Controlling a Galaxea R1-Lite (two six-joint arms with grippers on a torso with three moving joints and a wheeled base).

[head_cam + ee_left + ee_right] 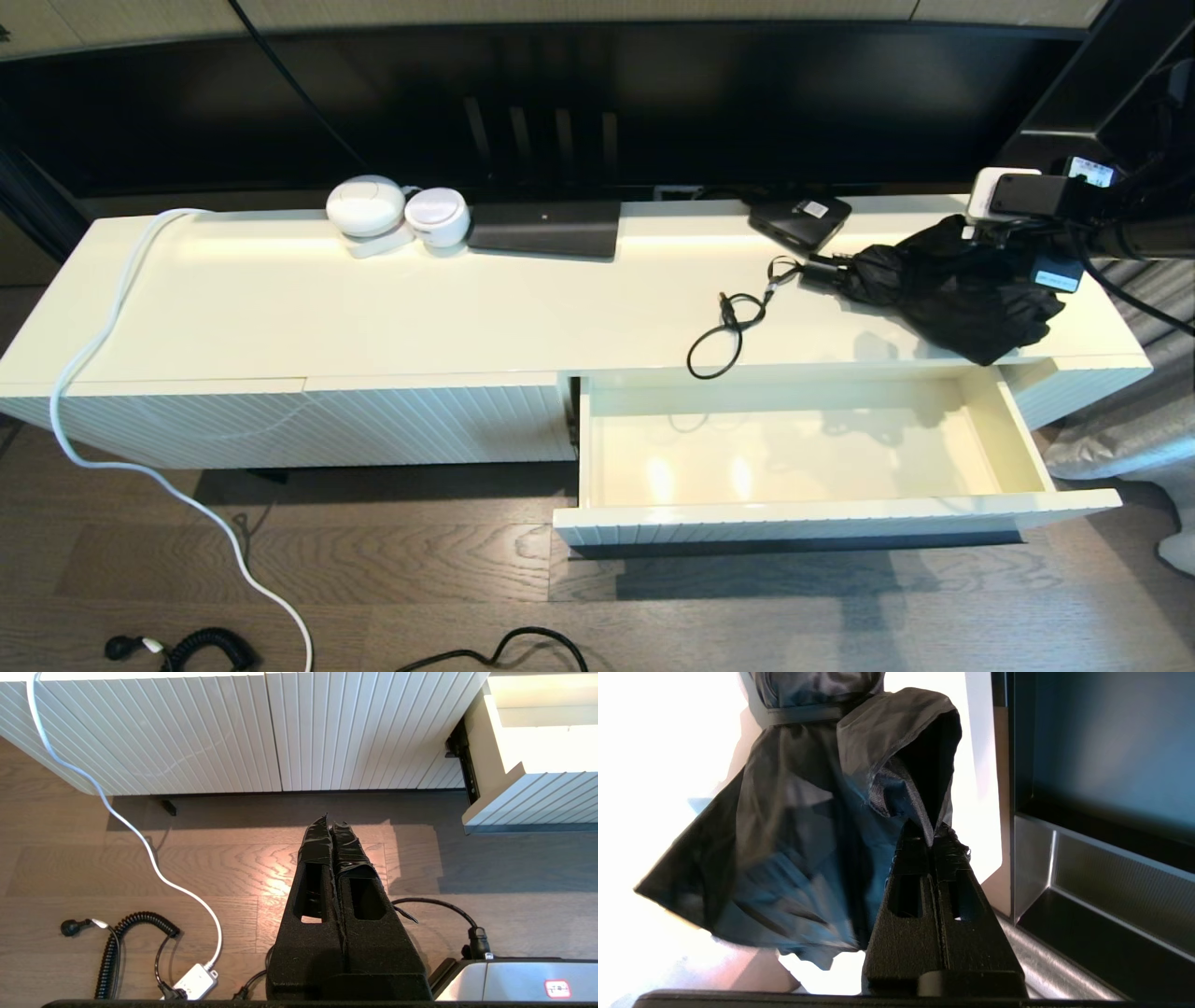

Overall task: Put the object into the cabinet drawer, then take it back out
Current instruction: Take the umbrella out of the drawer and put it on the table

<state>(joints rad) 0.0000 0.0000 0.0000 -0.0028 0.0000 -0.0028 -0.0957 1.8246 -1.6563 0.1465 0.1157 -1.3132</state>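
The object is a black folded umbrella [943, 285] held up above the cabinet top at the right, its handle and wrist cord pointing left. My right gripper [933, 842] is at the umbrella's far right end, shut on a fold of the umbrella's fabric [794, 826]; in the head view only the right wrist [1018, 201] shows. Below, the cabinet drawer [840, 511] stands pulled out, with nothing on its glossy cream bottom. My left gripper [331, 826] hangs shut and holding nothing over the wooden floor, left of the drawer's corner [537, 798], out of the head view.
Two white round devices [366, 205], a flat black box [546, 229] and a small black box [800, 219] sit along the back of the cabinet top. A white cable [93, 355] trails off the left end to the floor. A dark screen stands behind.
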